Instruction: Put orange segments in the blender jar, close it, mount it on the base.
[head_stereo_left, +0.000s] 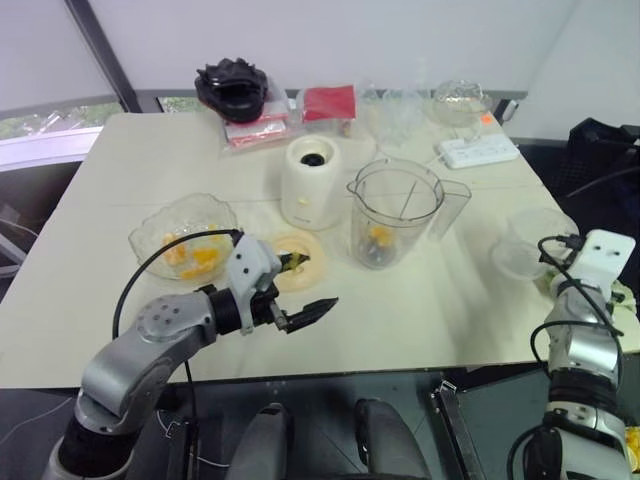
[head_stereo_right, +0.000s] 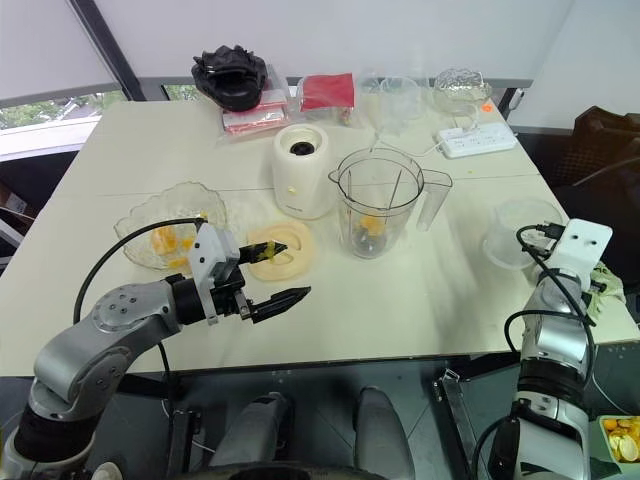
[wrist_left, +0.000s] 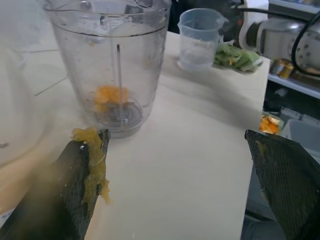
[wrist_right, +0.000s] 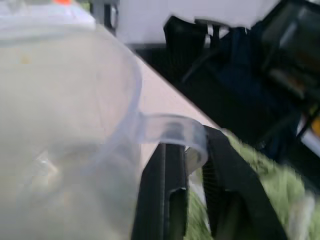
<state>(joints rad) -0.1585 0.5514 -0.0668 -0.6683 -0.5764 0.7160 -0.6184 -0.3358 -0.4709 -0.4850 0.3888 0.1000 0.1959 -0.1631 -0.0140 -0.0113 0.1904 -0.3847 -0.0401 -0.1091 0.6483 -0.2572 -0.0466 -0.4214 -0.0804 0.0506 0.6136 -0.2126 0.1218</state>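
The blender jar (head_stereo_left: 392, 215) stands uncovered mid-table with a few orange segments (head_stereo_left: 380, 236) at its bottom. Beside it on the left is the cream base (head_stereo_left: 312, 182). More orange segments (head_stereo_left: 195, 258) lie in a scalloped glass bowl (head_stereo_left: 150, 235). My left gripper (head_stereo_left: 305, 288) hovers open over the pale-yellow lid (head_stereo_left: 312, 272), in front of the jar (wrist_left: 112, 65), holding nothing; orange pulp (wrist_left: 92, 160) sticks to one finger. At the table's right edge, my right gripper (wrist_right: 194, 150) is closed around the handle of a small clear cup (head_stereo_left: 528, 245).
At the back of the table lie a white power strip (head_stereo_left: 478, 150), a black object (head_stereo_left: 233, 88), a red packet (head_stereo_left: 328, 102), clear cups (head_stereo_left: 400, 105) and a glass bowl (head_stereo_left: 462, 100). A green cloth (wrist_right: 280, 190) lies by the right gripper.
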